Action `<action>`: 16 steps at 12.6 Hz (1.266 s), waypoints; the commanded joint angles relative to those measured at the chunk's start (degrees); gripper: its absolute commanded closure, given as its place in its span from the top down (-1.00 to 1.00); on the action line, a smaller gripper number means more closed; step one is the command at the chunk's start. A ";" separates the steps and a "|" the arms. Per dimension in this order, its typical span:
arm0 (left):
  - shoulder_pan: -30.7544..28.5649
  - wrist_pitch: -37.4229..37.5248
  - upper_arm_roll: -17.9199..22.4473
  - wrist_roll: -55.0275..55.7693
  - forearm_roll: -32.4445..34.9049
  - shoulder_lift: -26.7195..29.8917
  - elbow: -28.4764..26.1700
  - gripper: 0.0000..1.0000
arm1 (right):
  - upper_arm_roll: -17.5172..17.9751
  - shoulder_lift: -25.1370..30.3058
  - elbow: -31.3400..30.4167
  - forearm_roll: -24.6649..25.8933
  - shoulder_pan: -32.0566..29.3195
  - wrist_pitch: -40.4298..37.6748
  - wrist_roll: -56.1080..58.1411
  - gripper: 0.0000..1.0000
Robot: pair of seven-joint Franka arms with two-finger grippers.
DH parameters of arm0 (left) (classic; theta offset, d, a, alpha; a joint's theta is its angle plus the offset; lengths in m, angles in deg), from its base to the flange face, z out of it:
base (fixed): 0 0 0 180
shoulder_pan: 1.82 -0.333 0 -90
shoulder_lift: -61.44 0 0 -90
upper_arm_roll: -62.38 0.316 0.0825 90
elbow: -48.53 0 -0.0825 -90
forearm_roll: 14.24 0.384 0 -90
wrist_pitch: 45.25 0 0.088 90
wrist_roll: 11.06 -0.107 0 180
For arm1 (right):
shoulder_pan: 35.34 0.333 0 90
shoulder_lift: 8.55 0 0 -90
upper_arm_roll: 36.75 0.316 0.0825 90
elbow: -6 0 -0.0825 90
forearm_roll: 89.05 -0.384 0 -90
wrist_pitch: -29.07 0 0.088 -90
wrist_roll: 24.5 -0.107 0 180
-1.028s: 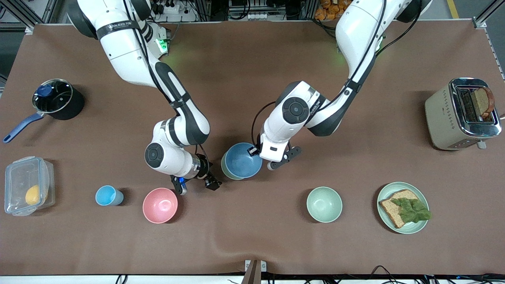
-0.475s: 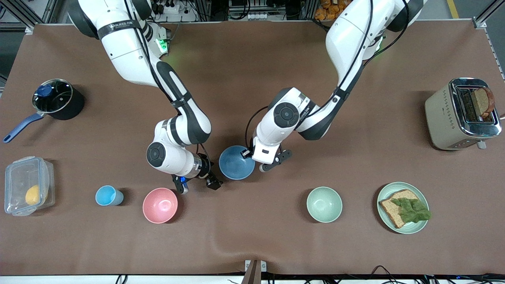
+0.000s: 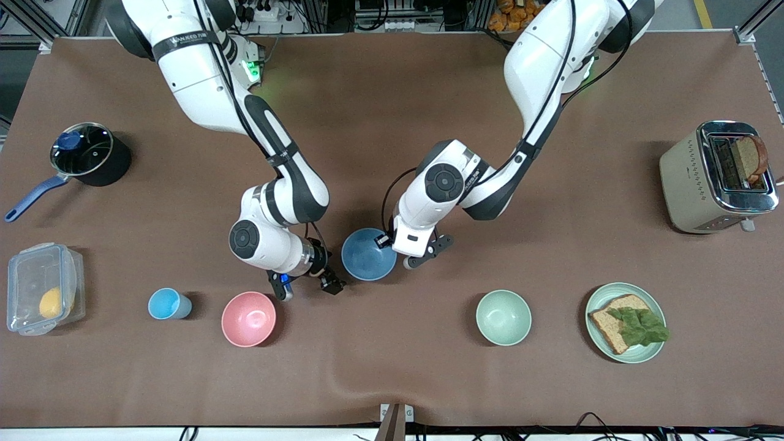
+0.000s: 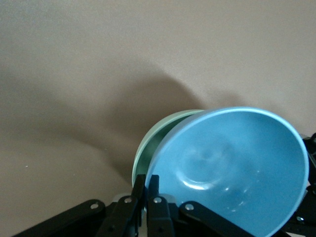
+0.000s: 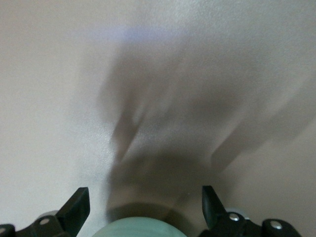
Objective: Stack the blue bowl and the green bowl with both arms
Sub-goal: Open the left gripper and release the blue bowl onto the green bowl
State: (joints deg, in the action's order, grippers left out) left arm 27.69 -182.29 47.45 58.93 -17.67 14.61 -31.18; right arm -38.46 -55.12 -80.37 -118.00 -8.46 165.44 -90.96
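My left claw [image 3: 392, 240] pinches the blue bowl's [image 3: 369, 254] rim mid-worktop, directly over the green bowl [image 4: 148, 153]. My right claw [image 3: 306, 285] waits open beside them.

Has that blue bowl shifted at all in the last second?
Yes. The blue bowl, gripped by the left gripper, slid toward the right arm's end, closer to the pink bowl, and now covers the green bowl beneath it.

My left gripper [image 3: 388, 240] is clamped on the blue bowl [image 3: 367, 255], which sits over the green bowl [image 4: 148, 148]. My right gripper [image 3: 306, 285], fingers spread, crowds the bowls from the right arm's end. The pink bowl [image 3: 248, 318] lies just nearer the camera. Bare table [image 3: 392, 367] is open there.
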 commanded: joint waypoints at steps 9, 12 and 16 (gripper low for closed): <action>1.86 -0.42 0.42 1.90 1.15 -1.60 1.05 -1.00 | 0.22 -0.10 -0.38 3.90 0.28 -0.22 -1.30 1.00; 1.96 -0.42 0.42 1.82 1.15 -1.69 1.05 -1.00 | 0.13 -0.10 -0.38 5.13 0.28 -0.22 -1.30 1.00; 1.69 -0.42 0.42 1.73 1.24 -2.04 1.05 -0.74 | 0.13 -0.10 -0.38 5.40 0.37 -0.22 -1.30 1.00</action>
State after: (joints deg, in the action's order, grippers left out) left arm 29.03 -182.37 47.60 58.93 -17.67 13.29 -31.13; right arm -38.40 -55.27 -80.69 -113.77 -8.33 165.25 -91.01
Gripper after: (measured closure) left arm 0.921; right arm 0.000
